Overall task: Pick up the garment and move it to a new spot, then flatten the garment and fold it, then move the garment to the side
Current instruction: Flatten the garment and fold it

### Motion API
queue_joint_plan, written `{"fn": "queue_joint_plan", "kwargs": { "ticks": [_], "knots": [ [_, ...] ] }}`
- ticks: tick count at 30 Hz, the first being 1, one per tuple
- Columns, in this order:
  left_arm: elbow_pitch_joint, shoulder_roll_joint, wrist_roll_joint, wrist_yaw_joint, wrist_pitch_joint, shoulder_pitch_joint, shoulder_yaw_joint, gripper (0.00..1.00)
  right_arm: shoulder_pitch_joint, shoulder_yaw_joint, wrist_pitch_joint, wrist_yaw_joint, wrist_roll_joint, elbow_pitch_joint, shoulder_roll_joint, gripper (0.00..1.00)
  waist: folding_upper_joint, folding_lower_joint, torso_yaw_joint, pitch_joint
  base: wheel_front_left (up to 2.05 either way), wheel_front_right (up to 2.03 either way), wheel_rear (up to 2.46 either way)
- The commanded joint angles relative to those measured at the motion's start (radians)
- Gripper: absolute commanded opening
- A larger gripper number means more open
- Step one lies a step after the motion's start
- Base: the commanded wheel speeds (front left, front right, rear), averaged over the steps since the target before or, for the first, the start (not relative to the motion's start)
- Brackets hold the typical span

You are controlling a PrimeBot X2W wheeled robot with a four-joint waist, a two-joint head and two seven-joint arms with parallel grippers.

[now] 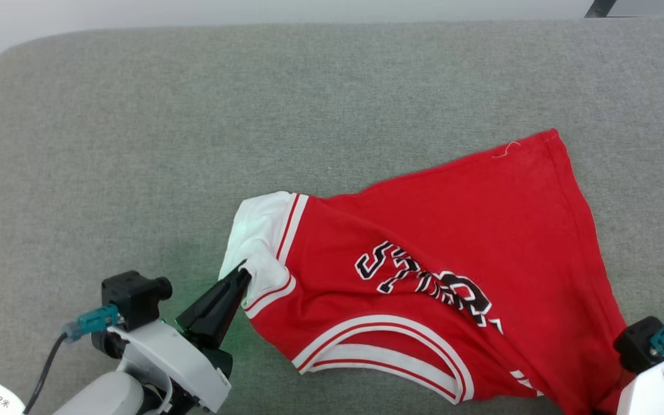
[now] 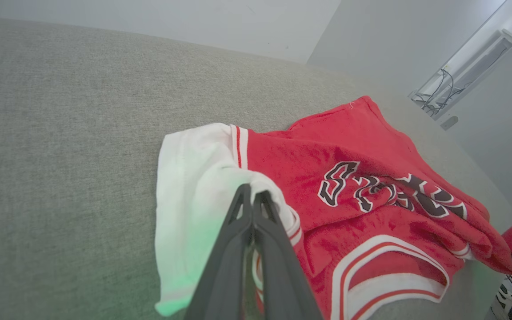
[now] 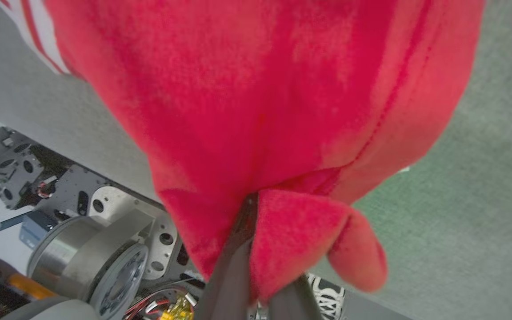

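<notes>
A wide grey fabric-covered surface [image 1: 136, 144] is being viewed from above. The garment [image 1: 453, 230], a red short-sleeved jersey, is lying across the near right part of it, front side up and rumpled. Its far corner is resting flat, and its near right end is being gathered up at the lower right. The black, white-outlined lettering [image 1: 424, 279] is being buckled by a fold running across the chest.

A white sleeve at the garment's left end is being pinched by the left gripper [image 1: 242, 275], whose two fingers are being pressed together on the cloth's edge. The right gripper [image 3: 252, 213] is being draped in bunched red cloth. Its fingers seem to be closed on that bunch, though the tips are being hidden by the fold.

The step in hand is judged to be the pick-up and move, since both ends are being held while the middle is sagging in wrinkles. An even lift by both arms is being called for next, with the cloth being kept taut between them so that neither pinch slips.
</notes>
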Motion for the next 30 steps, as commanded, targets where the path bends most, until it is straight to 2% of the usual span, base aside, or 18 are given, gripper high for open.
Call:
{"fn": "queue_joint_plan", "kwargs": {
  "ticks": [1, 2, 3, 6, 10, 15, 18, 22, 26, 30],
  "knots": [
    [0.000, 0.004, 0.004, 0.004, -0.003, 0.001, 0.001, 0.00, -0.006, -0.003, -0.027, -0.001, -0.022, -0.001, -0.002, 0.18, 0.0000, 0.0000, -0.004, 0.001, 0.00, 0.00, 0.00],
    [0.001, 0.005, 0.004, 0.005, -0.003, 0.003, 0.000, 0.00, -0.014, -0.010, -0.053, -0.001, -0.036, 0.000, 0.008, 0.53, 0.0000, 0.0000, -0.006, 0.000, 0.00, 0.00, 0.00],
    [0.001, 0.006, 0.004, 0.006, -0.004, 0.005, -0.001, 0.00, -0.021, -0.020, -0.072, -0.001, -0.044, 0.001, 0.018, 1.00, 0.0000, 0.0000, -0.007, -0.001, 0.00, 0.00, 0.00],
    [-0.003, 0.006, 0.005, 0.008, -0.003, 0.010, -0.004, 0.00, -0.036, -0.074, -0.100, -0.001, -0.064, -0.023, 0.017, 1.00, 0.0000, 0.0000, -0.008, -0.005, 0.00, 0.00, 0.00],
    [-0.015, 0.002, 0.007, 0.005, 0.007, 0.008, -0.012, 0.00, -0.077, -0.189, -0.083, -0.001, -0.085, -0.104, -0.008, 1.00, 0.0000, 0.0000, 0.005, -0.011, 0.00, 0.00, 0.00],
    [-0.034, 0.005, 0.013, 0.008, 0.014, -0.009, -0.015, 0.00, -0.221, -0.261, -0.047, -0.001, -0.057, -0.170, -0.058, 1.00, 0.0000, 0.0000, 0.026, 0.007, 0.00, 0.00, 0.00],
    [-0.040, 0.000, 0.017, 0.005, 0.017, -0.023, -0.016, 0.00, -0.327, -0.222, -0.038, -0.001, -0.064, -0.135, -0.090, 1.00, 0.0000, 0.0000, 0.046, 0.031, 0.00, 0.00, 0.00],
    [-0.040, -0.009, 0.020, -0.004, 0.022, -0.044, -0.018, 0.00, -0.480, -0.118, -0.054, -0.001, -0.050, -0.031, -0.065, 1.00, 0.0000, 0.0000, 0.075, 0.075, 0.00, 0.00, 0.00],
    [-0.032, -0.019, 0.020, -0.017, 0.019, -0.067, -0.017, 0.00, -0.619, -0.021, -0.086, -0.001, -0.064, 0.127, -0.043, 1.00, 0.0000, 0.0000, 0.101, 0.131, 0.00, 0.00, 0.00],
    [-0.016, -0.036, 0.029, -0.036, 0.012, -0.096, -0.022, 0.00, -0.742, 0.036, -0.128, -0.001, -0.101, 0.300, -0.055, 1.00, 0.0000, 0.0000, 0.124, 0.176, 0.00, 0.00, 0.00]
  ]
}}
